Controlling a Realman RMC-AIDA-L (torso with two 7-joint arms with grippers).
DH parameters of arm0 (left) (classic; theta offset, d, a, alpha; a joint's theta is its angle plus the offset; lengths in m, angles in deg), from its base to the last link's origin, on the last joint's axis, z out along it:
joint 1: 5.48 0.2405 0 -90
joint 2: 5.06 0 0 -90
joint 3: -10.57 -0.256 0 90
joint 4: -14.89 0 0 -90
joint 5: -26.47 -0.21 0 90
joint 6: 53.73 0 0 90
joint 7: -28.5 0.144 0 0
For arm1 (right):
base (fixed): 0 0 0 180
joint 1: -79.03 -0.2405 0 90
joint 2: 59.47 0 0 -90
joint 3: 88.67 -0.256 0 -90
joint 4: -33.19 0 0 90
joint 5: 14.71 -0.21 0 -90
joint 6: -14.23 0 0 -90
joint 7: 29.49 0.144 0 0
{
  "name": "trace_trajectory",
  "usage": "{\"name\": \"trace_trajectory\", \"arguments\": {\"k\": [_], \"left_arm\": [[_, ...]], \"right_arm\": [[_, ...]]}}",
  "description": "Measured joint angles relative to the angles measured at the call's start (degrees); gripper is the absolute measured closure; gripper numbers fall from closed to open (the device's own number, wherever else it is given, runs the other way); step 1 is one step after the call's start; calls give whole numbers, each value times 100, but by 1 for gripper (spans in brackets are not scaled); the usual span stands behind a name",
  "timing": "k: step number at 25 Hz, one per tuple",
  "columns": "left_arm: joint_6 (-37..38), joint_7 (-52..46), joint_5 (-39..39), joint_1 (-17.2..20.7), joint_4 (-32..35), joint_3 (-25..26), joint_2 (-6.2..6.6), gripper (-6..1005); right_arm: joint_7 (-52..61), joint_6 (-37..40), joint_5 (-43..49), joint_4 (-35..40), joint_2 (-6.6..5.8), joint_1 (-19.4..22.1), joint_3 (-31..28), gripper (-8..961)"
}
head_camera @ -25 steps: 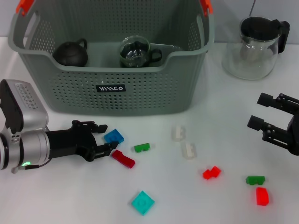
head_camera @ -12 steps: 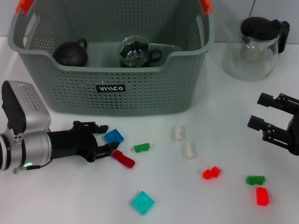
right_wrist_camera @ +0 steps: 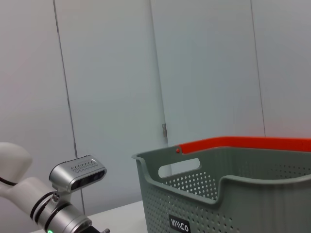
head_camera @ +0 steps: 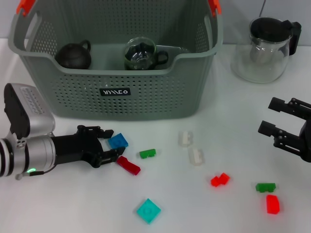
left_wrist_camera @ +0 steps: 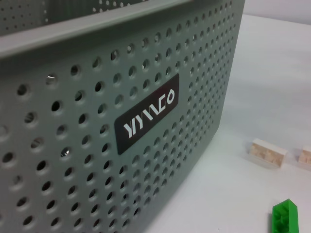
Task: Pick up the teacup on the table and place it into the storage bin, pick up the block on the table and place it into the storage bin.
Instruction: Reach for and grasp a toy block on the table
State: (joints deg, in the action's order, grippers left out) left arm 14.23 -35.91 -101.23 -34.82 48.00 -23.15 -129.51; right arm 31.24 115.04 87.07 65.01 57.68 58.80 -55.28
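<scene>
The storage bin (head_camera: 146,97) is a grey-green perforated basket at the back of the table. Inside it stand a dark teacup (head_camera: 74,55) and a glass teacup (head_camera: 141,54). My left gripper (head_camera: 111,143) lies low on the table in front of the bin and is open. A blue block (head_camera: 118,141) sits at its fingertips, and a dark red block (head_camera: 128,165) lies just beside the near finger. The left wrist view shows the bin wall (left_wrist_camera: 97,121), a green block (left_wrist_camera: 284,218) and a clear block (left_wrist_camera: 267,153). My right gripper (head_camera: 277,119) is open and parked at the right.
A glass jug (head_camera: 262,48) stands at the back right. Loose blocks lie on the white table: green (head_camera: 147,153), two clear (head_camera: 185,138) (head_camera: 195,156), red (head_camera: 219,180), green (head_camera: 265,187), red (head_camera: 272,204), cyan (head_camera: 148,210). The right wrist view shows the bin (right_wrist_camera: 252,194).
My left arm has crept slightly to the right, toward the blue block. The blocks and the right arm have not moved.
</scene>
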Motion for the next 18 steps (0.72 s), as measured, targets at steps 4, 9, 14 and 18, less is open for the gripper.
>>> {"name": "trace_trajectory", "arguments": {"k": [4,9,14,18], "left_arm": [[-6,0,0,0,-1,-9,0,434],[-6,0,-24,1,-1,-45,0,437],[17,-26,-14,-2,6,-82,0,440],[131,-79,46,-10,67,-33,5,543]], "right_arm": [[0,0,0,0,0,-9,0,267],[0,0,0,0,0,-9,0,267],[0,0,0,0,0,-7,0,268],[0,0,0,0,0,8,0,268]]}}
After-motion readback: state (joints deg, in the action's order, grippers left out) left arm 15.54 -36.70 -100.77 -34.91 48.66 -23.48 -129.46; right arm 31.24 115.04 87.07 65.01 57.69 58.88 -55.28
